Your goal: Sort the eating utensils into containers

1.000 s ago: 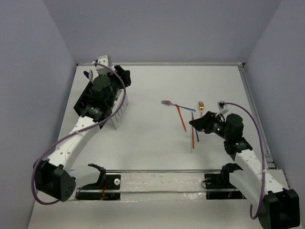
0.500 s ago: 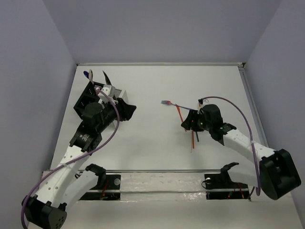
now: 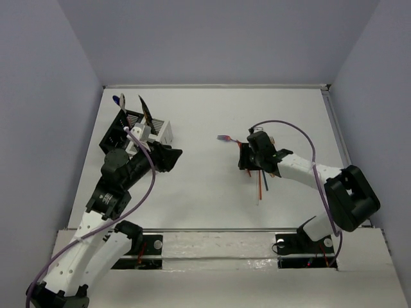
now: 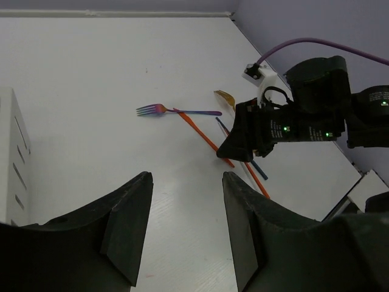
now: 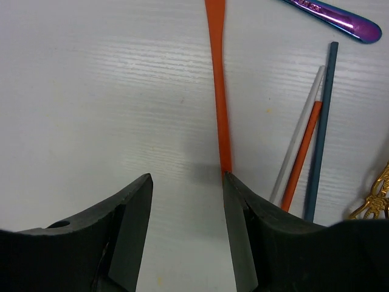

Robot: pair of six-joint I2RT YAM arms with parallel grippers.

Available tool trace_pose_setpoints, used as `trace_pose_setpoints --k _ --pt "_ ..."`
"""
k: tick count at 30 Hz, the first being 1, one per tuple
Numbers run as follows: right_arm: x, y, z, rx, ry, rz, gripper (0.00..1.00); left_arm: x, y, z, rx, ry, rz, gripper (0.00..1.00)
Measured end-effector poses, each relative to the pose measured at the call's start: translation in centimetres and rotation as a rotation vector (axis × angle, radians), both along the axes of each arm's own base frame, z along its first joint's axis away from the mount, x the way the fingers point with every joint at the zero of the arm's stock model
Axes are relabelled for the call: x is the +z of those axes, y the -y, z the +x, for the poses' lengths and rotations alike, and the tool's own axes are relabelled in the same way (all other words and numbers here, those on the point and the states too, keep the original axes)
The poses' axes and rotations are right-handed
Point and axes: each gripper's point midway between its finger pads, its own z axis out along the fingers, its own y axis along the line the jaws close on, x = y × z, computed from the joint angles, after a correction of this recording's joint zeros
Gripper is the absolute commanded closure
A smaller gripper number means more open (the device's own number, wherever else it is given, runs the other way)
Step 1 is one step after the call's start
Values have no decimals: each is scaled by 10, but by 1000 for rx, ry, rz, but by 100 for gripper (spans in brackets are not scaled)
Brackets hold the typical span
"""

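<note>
A purple fork (image 3: pixel 224 138) lies at mid-table; its handle (image 5: pixel 334 15) shows in the right wrist view. Beside it are a long orange stick (image 5: pixel 217 91), a white stick (image 5: pixel 298 134), a shorter orange stick (image 5: pixel 304 152), a dark blue stick (image 5: pixel 322 121) and a gold fork (image 5: pixel 374 194). My right gripper (image 5: pixel 187 176) hangs low over them, open, its right fingertip (image 5: pixel 234 188) at the long orange stick's near end; nothing is between the fingers. The black container (image 3: pixel 117 131) and white container (image 3: pixel 162 131) stand at the far left, a blue spoon (image 3: pixel 118 100) sticking up. My left gripper (image 3: pixel 174 156) is open and empty, right of the containers.
Grey walls close the table at the back and both sides. A raised rail (image 3: pixel 340 141) runs along the right edge. In the left wrist view the white container's slotted wall (image 4: pixel 12 158) is at the left edge, and the right gripper's body (image 4: pixel 273 131) sits over the sticks.
My left arm has pulled back from above the containers toward the table's middle. My right arm has swung left and down over the sticks, its jaws narrowing somewhat.
</note>
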Motion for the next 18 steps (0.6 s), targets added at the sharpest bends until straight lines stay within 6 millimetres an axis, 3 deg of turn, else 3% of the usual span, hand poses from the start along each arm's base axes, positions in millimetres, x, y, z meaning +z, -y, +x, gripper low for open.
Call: trace_pose_setpoints --k 3,12,16,18 --pt "-8 -4 4 -1 -13 -51 45 4 1 -4 -17 16 -5 50" --pt "-32 11 5 -36 -70 -222 48 10 5 -14 -61 36 -18 51" --pt "-35 10 6 -28 -76 -235 68 10 5 -14 -66 36 -18 51" --pt "-39 9 6 -27 -82 -244 69 10 6 -14 -66 36 -18 51"
